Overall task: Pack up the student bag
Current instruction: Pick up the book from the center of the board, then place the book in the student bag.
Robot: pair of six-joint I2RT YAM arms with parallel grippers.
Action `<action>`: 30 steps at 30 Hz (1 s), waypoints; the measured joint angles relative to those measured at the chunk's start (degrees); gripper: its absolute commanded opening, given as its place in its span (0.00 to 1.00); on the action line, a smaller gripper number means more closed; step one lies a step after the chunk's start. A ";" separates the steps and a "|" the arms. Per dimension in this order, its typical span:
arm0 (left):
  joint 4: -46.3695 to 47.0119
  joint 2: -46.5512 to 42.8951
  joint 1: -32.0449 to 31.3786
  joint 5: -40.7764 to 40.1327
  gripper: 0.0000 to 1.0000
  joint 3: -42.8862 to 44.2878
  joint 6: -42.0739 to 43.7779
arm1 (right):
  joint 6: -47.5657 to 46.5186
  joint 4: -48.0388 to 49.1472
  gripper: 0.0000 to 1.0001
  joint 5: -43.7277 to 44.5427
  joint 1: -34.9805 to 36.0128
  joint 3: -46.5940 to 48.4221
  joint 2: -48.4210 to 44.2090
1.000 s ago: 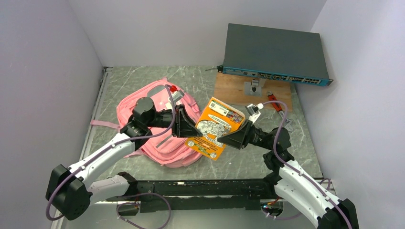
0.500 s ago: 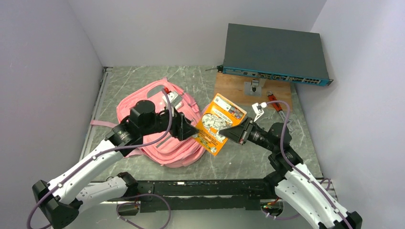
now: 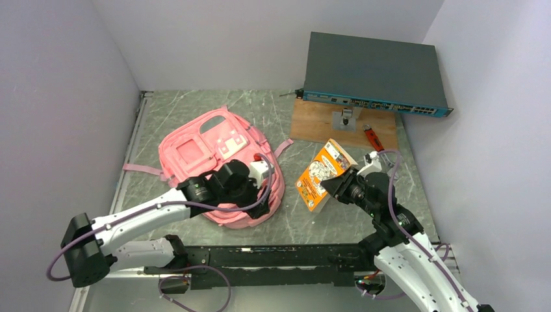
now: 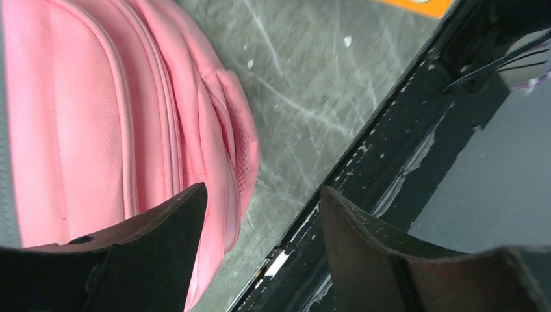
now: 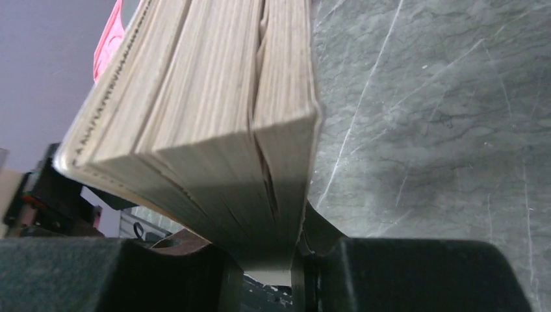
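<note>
The student bag [image 3: 206,156] is a pink backpack lying flat at the table's left centre; in the left wrist view the student bag [image 4: 97,123] fills the left half with its seamed side. My left gripper [image 3: 264,199] hangs open over the bag's near right corner, and between the fingers [image 4: 162,250] of the left gripper [image 4: 263,224] there is the bag's pink edge, table and rail. My right gripper [image 3: 335,184] is shut on an orange book [image 3: 320,174], held tilted on edge above the table right of the bag. The right gripper [image 5: 276,257] clamps the book's [image 5: 208,123] page edges.
A dark network switch [image 3: 373,73] rests on a wooden board [image 3: 317,121] at the back right, with a red-handled tool [image 3: 371,138] beside it. A black rail [image 3: 279,255] runs along the near edge and shows as the rail [image 4: 403,136] under my left gripper. Walls close in left, back and right.
My left gripper opened, let go of the book and swung down to the bag's near right corner. My right gripper shut on the book and carried it right, turning it on edge.
</note>
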 measured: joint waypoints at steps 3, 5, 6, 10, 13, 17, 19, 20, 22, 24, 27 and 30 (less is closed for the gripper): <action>-0.59 2.89 -1.25 -1.29 0.65 -0.74 -0.50 | -0.02 -0.13 0.00 0.44 0.00 0.00 0.87; -1.11 4.44 -1.57 -2.14 0.64 -0.74 -0.92 | -0.07 -0.09 0.00 0.33 0.00 0.00 1.44; -1.44 5.09 -1.66 -2.54 0.63 -0.74 -1.01 | -0.20 0.00 0.00 0.13 0.00 0.00 1.70; -2.25 7.56 -1.66 -4.48 0.55 -0.74 -1.51 | -0.48 0.26 0.00 -0.52 0.00 -0.02 2.62; -3.61 9.49 -1.64 -6.14 0.46 -0.72 -2.03 | -0.61 1.29 0.00 -1.64 0.00 -0.07 2.86; -4.94 11.50 -1.64 -8.07 0.32 -0.20 -2.27 | -0.61 3.26 0.00 -3.13 0.00 -0.39 3.82; -5.55 11.52 -1.66 -9.07 0.23 0.13 -2.58 | -0.61 3.54 0.00 -3.87 0.00 -0.39 4.66; -6.23 11.52 -1.66 -9.79 0.18 0.63 -2.60 | -0.66 3.56 0.00 -4.24 0.02 -0.42 5.07; -7.80 11.52 -1.66 -11.06 0.11 1.92 -2.60 | -0.83 3.56 0.00 -5.20 0.00 -0.39 5.81; -8.94 11.34 -1.66 -12.09 0.00 3.08 -2.62 | -1.11 3.54 0.00 -6.12 0.02 -0.39 6.58; -10.38 10.38 -1.70 -13.86 0.00 4.22 -2.64 | -1.16 3.52 0.00 -7.65 0.02 -0.39 7.72; -12.46 9.20 -1.81 -16.00 0.00 6.40 -2.62 | -0.42 5.35 0.00 -10.62 0.00 -1.29 8.39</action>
